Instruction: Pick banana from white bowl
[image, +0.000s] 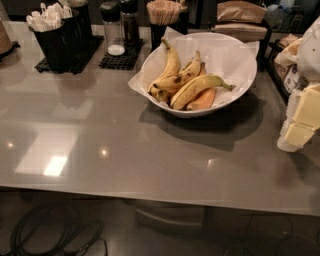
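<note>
The white bowl (235, 55), wide and lined with crinkled white paper, stands on the grey counter at the back centre-right. Several bananas lie in it. The banana (196, 89) is the longest one, clean yellow and gently curved, lying across the front of the pile with its greenish stem pointing right. Smaller brown-spotted bananas (170, 70) lie behind it and an orange-toned stubby one (204, 101) lies under it. My gripper (301, 122), white with pale yellow pads, hangs at the right edge of the view, to the right of the bowl, apart from it and holding nothing.
Black holders with white cutlery (52, 30) stand at the back left. Shakers (114, 30) on a black mat and a stir-stick cup (164, 15) stand behind the bowl. Brown napkins (241, 17) and packets (286, 52) are at the back right. Cables (45, 235) lie on the floor below the counter edge.
</note>
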